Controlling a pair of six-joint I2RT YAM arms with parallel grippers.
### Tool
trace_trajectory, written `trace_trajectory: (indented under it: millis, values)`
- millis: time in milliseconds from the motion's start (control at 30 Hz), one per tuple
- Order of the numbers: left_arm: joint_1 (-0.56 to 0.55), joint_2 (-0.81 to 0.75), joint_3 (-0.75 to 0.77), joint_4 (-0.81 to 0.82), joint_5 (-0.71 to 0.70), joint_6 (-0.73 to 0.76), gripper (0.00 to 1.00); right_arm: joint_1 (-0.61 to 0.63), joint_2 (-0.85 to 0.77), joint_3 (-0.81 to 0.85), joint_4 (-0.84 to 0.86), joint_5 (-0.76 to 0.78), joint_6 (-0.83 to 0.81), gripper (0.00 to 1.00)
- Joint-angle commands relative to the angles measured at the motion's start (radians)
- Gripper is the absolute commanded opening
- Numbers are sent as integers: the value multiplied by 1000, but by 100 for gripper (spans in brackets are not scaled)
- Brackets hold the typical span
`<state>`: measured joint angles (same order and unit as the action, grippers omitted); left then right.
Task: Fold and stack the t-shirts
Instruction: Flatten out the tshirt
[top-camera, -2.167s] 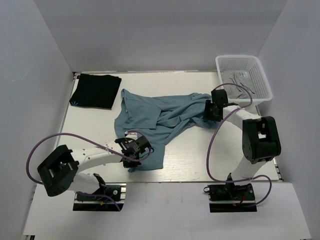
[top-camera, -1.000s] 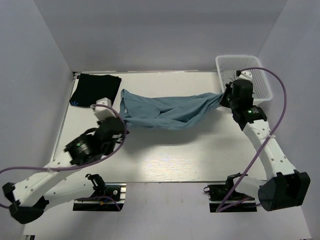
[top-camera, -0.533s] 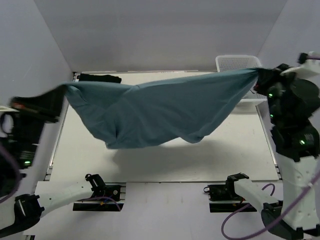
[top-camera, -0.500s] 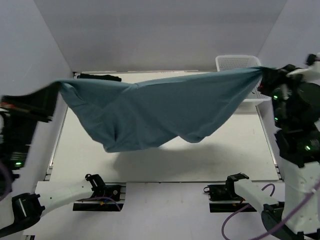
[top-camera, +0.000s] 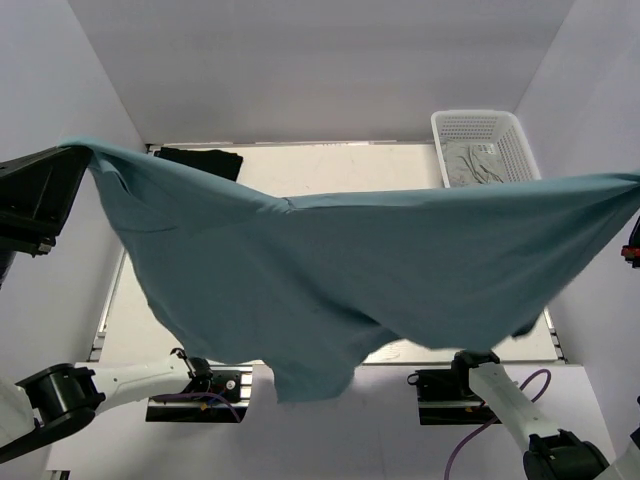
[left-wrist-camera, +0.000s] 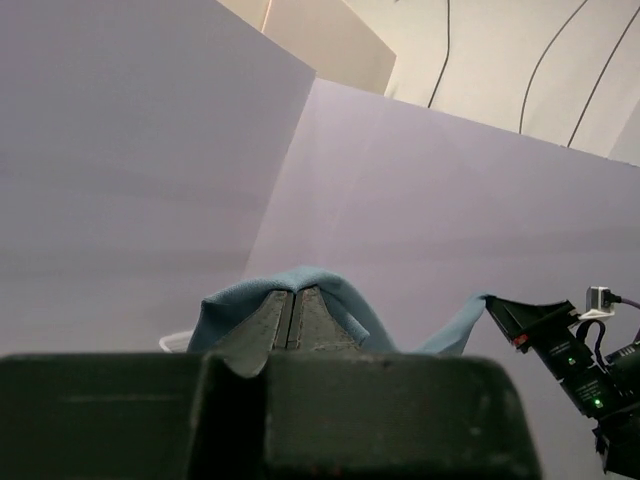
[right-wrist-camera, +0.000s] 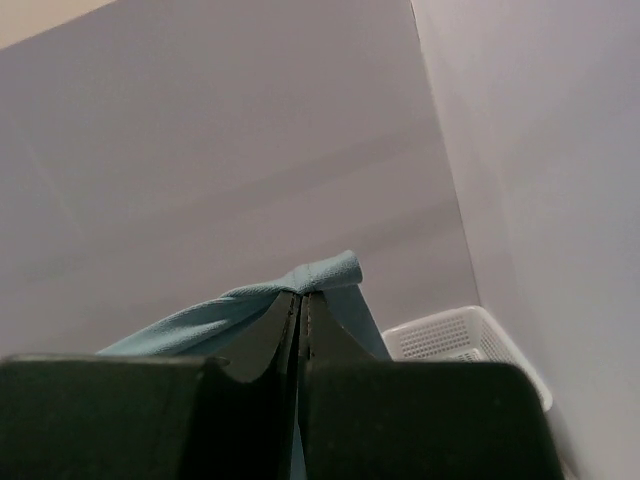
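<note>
Top external view is pretty much getting filled by the teal t-shirt (top-camera: 340, 270). It's hanging up in the air, stretched wide from the left edge of the frame to the right edge and sagging in the middle, with a ragged lower edge dangling over the near side of the worktop (top-camera: 330, 170). Left wrist view is showing the left hand (left-wrist-camera: 293, 300) pinched closed on a bunched corner of that shirt, fingers pressed together with the blue cloth folding over their tips. The right arm (left-wrist-camera: 560, 345) is showing up across the way in that same view, with the cloth running toward it. Right wrist view is telling the same story: the right hand (right-wrist-camera: 301, 300) is clamped tight on another bit of the teal fabric, which is draping off to the left of the fingers. Both hands are sitting high above the worktop and well apart from each other. The black t-shirt (top-camera: 200, 160) is lying at the far left corner of the worktop, only partly peeking out behind the raised teal one. Over at the far right corner a white basket (top-camera: 487, 124) is sitting with some grey cloth (top-camera: 475, 162) in it.
</note>
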<state>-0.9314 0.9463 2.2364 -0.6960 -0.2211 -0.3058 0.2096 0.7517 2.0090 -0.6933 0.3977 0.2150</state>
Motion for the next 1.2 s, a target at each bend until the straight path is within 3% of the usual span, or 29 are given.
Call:
trace_trajectory:
  millis: [0,133,233,300,467,500,567,633,700,767,800,867,933,967,1000,1033,1067,1100,1167]
  values:
    - [5,6,5,38,-6,28,0,-3,24,0,-8,53,-42,0]
    - [5,6,-75,59,-84,56,0,-4,29,-103,18,61,-20,0]
    - [5,34,-231,134,-252,112,0,-3,32,-261,80,49,1,0]
    - [-20,81,-317,211,-447,170,0,-3,54,-329,138,35,26,0]
    - [17,199,-711,602,-864,387,0,-6,161,-729,320,-11,101,0]
    - [44,222,-809,766,-892,454,0,-6,182,-762,372,-22,119,0]
    - [147,319,-880,846,-903,455,0,-9,308,-823,457,-39,136,0]
    - [245,420,-861,759,-836,305,0,-7,478,-822,486,-33,147,0]
    - [392,636,-764,620,-782,202,0,-10,619,-765,492,-4,149,0]
    - [466,809,-663,561,-724,128,0,-13,797,-689,483,35,155,0]
    - [514,989,-521,488,-703,116,0,-12,840,-638,485,49,153,0]
    - [545,1155,-258,390,-646,80,0,-16,989,-543,459,62,146,0]
    - [577,1340,-102,297,-603,80,0,-21,1073,-419,437,58,121,1]
    - [577,1376,5,287,-594,71,10,-24,1121,-391,431,55,109,9]
    - [591,1402,31,286,-574,82,26,-24,1129,-327,430,38,98,21]
    - [600,1416,31,315,-564,94,71,-21,1158,-313,428,20,89,30]
    - [600,1407,13,337,-564,121,99,-22,1170,-297,426,9,64,39]
    - [600,1390,-12,357,-548,131,100,-21,1167,-282,423,-2,61,57]
    - [600,1318,-97,378,-531,131,100,-18,1128,-292,414,-19,55,69]
